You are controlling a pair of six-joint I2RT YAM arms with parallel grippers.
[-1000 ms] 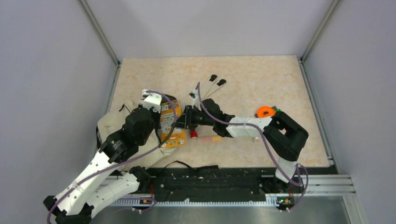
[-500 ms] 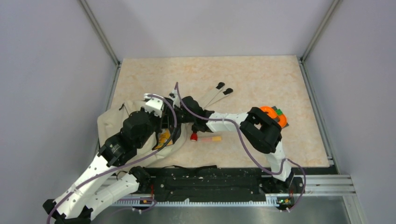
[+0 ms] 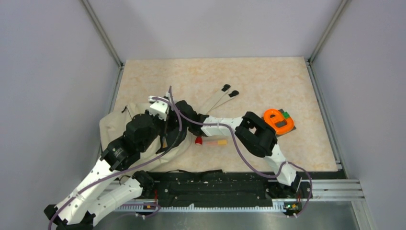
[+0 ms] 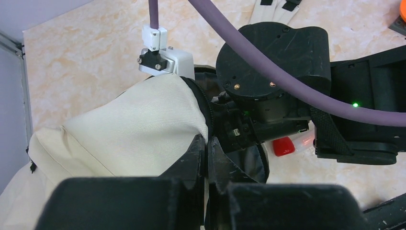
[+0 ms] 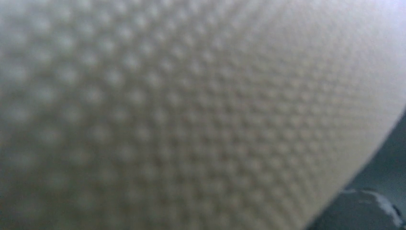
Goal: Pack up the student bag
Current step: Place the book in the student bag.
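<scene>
While its fingers sit together, pinched on the black zipper rim, left tool (image 4: 207, 154) holds one cream canvas backpack (image 3: 113, 128), slumped at left of pale marbled counter (image 3: 268, 76). Right tool (image 4: 231, 130) is buried in its mouth; grip unreadable. Two black-tipped straps (image 3: 224, 95), one red-capped tube (image 3: 210, 142), one orange ring-shaped object (image 3: 276, 120).

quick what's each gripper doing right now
left gripper: closed, pinching the opening edge of the bag.
right gripper: reaching into the bag, fingers hidden, so open or closed cannot be told.
</scene>
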